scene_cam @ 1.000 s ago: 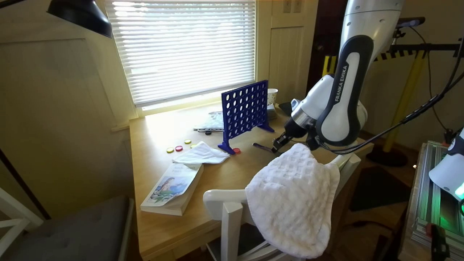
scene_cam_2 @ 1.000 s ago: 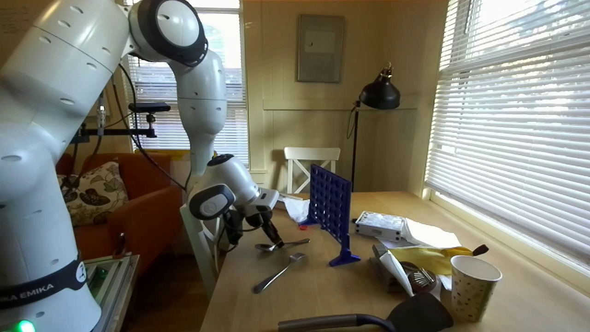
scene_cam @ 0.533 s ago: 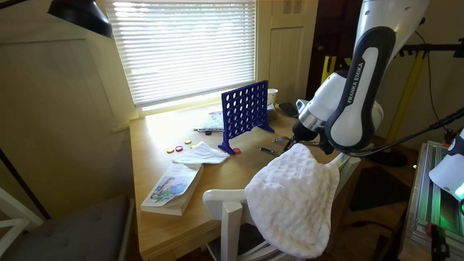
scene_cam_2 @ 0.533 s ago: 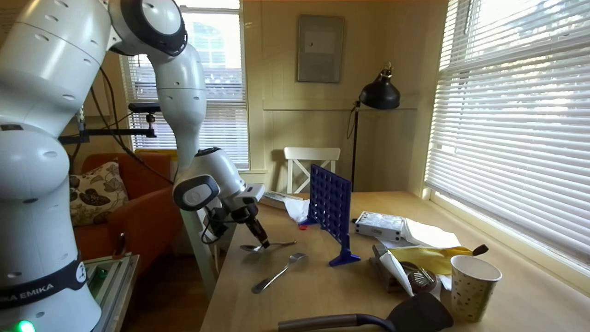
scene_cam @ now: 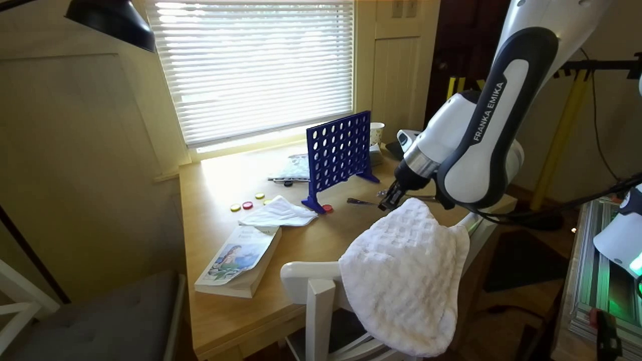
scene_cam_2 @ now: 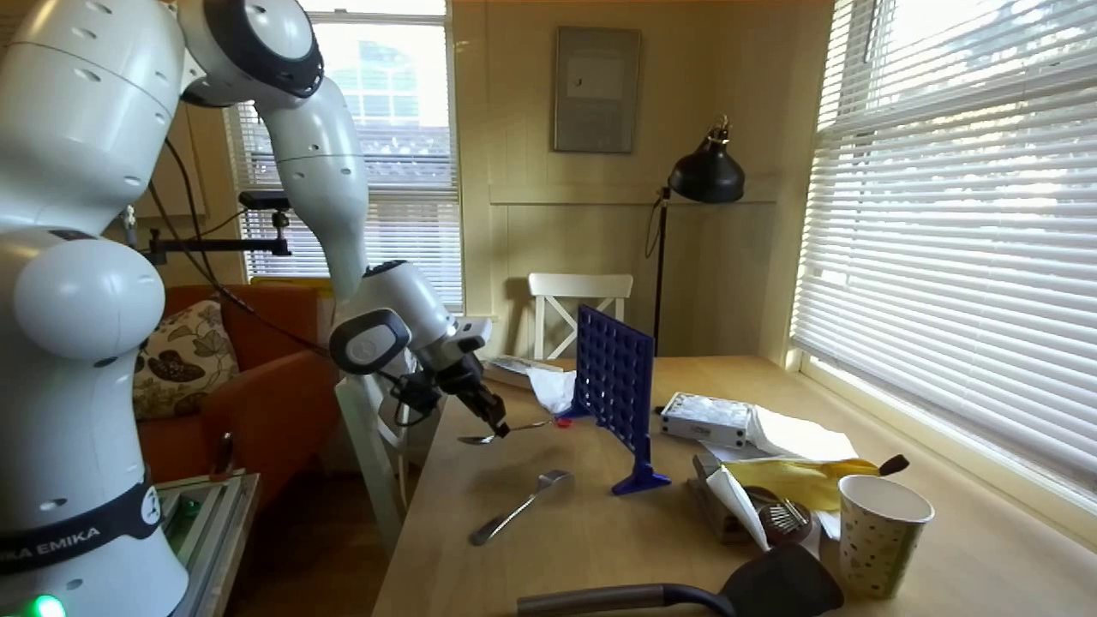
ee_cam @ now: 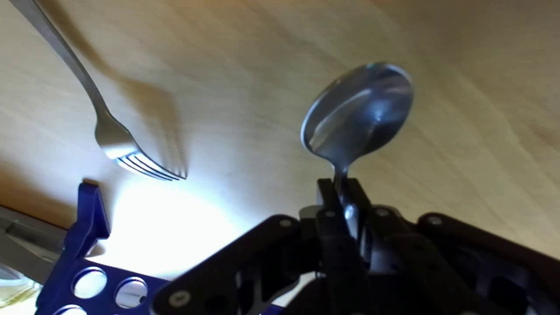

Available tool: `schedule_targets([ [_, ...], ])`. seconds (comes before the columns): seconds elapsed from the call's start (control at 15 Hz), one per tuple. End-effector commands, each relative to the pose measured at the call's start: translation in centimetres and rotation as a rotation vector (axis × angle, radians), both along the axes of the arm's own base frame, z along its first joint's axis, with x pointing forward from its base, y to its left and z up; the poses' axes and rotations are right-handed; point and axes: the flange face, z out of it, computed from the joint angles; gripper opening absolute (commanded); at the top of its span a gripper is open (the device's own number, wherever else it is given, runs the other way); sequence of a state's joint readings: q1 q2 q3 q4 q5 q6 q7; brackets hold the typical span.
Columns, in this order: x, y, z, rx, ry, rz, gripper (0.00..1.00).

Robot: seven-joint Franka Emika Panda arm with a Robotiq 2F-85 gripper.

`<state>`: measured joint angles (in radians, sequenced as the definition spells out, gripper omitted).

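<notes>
My gripper (ee_cam: 339,183) is shut on a metal spoon (ee_cam: 361,109), gripping its neck just behind the bowl. The spoon's bowl points away from the gripper in the wrist view. In an exterior view the gripper (scene_cam_2: 500,427) holds the spoon (scene_cam_2: 476,440) a little above the table (scene_cam_2: 591,531), with a shadow beneath. The spoon's dark handle end (scene_cam: 358,201) also shows in an exterior view. A fork (ee_cam: 114,138) lies on the table beside the spoon; it also shows in an exterior view (scene_cam_2: 518,512). A blue upright game rack (scene_cam_2: 615,377) stands close by.
A chair with a white towel (scene_cam: 406,276) stands at the table edge near the gripper. A book (scene_cam: 241,258), a white napkin (scene_cam: 278,213) and several discs (scene_cam: 247,205) lie on the table. A spatula (scene_cam_2: 780,583), paper cup (scene_cam_2: 883,536) and white box (scene_cam_2: 704,420) lie beyond the rack.
The gripper moved left in the exterior view with the robot base, with the spoon in it, then rose. The spoon has lifted off the table. The fork and rack have stayed nearly still.
</notes>
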<state>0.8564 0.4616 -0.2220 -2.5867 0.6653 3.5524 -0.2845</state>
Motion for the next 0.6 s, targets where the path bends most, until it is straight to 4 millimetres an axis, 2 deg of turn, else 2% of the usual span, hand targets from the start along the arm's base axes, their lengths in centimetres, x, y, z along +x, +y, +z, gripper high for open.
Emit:
schedule_targets([
  [0.0,3.2,0.3,0.7,0.002,0.014,0.062,0.02],
  [0.27,5.4,0.6,1.4,-0.007,0.01,0.097,0.02],
  [0.53,7.9,2.8,1.9,0.025,0.095,0.225,0.02],
])
